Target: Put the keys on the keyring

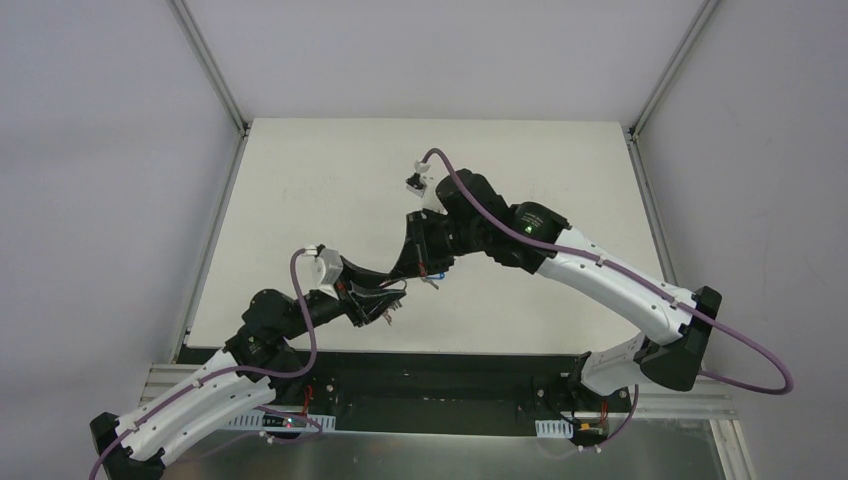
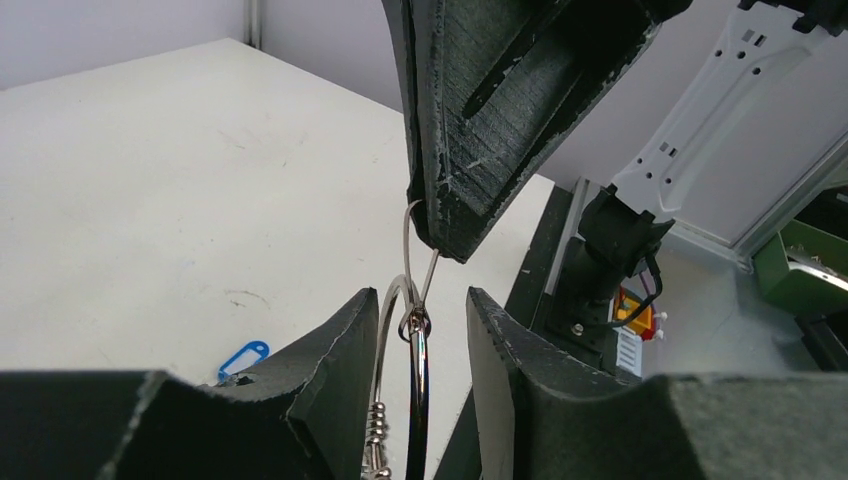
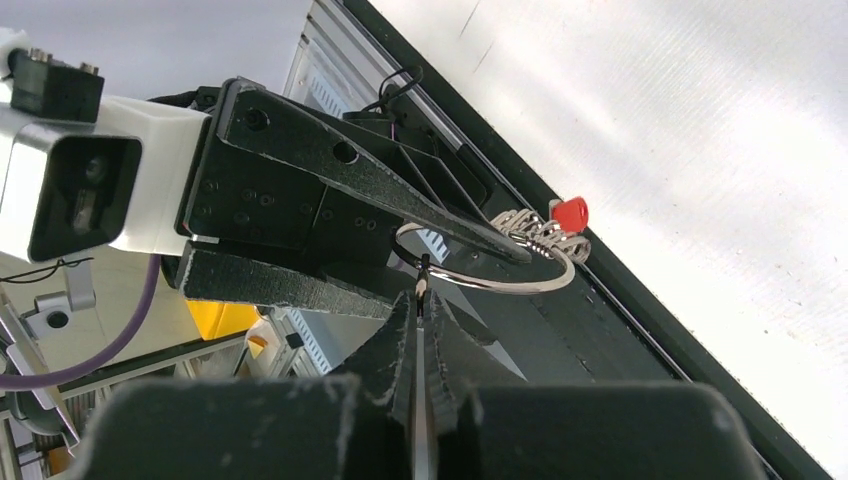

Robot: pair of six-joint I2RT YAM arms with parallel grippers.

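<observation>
The keyring [image 3: 520, 283], a thin silver ring, is held off the table between the fingers of my left gripper [image 2: 420, 292], leaning on one finger. Its fan of small silver keys [image 3: 535, 232] shows in the right wrist view, with the red key head [image 3: 570, 212] right beside the fan. My right gripper [image 3: 424, 297] is shut on a thin silver wire loop [image 2: 408, 250] that joins the ring's top. The blue-headed key [image 2: 243, 358] lies on the table, partly hidden by my left finger. Both grippers [image 1: 428, 272] meet near the table's front middle.
The white table [image 1: 330, 180] stretches behind and to both sides of the grippers. A black rail [image 1: 430, 365] runs along its near edge, far below the ring. The right arm's base [image 2: 615, 240] stands far behind and to the right of the grippers in the left wrist view.
</observation>
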